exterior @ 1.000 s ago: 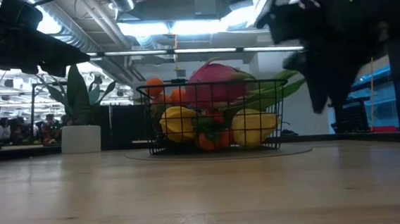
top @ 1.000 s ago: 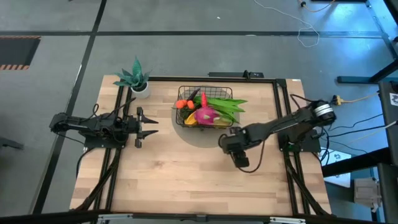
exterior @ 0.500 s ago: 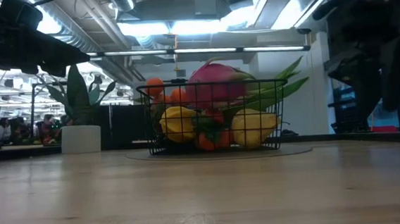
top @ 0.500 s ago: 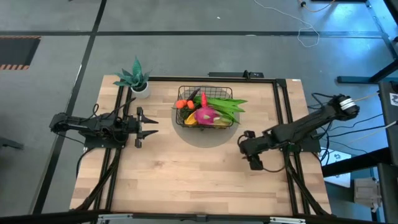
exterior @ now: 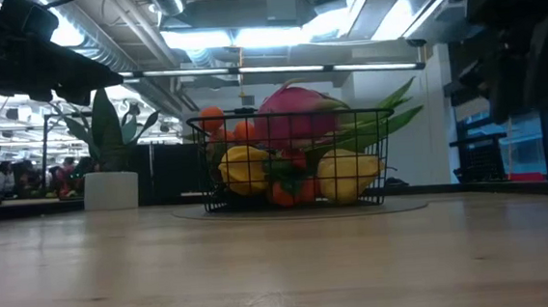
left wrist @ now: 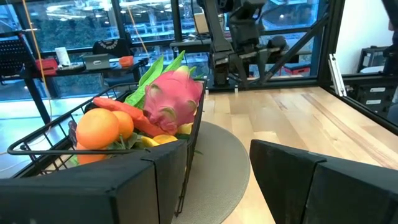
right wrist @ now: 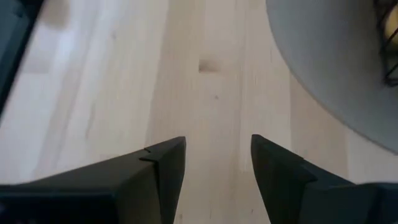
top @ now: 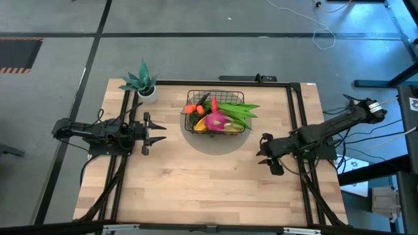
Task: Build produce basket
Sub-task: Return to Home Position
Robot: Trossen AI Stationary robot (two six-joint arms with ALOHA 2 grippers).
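At ten o'clock from the right tool (top: pixel 263 154), held open and empty, the filled basket (top: pixel 222 93) is found; the left tool (top: pixel 162 133) is parked open at the basket's eight o'clock.

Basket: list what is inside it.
Pink dragon fruit on top, green bean pods, oranges, a carrot, yellow fruits low down. Anything buried beneath them is hidden.

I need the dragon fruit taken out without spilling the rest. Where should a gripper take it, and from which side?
Probably the dragon fruit across its round middle, from straight above: it lies topmost, rising above the basket rim.
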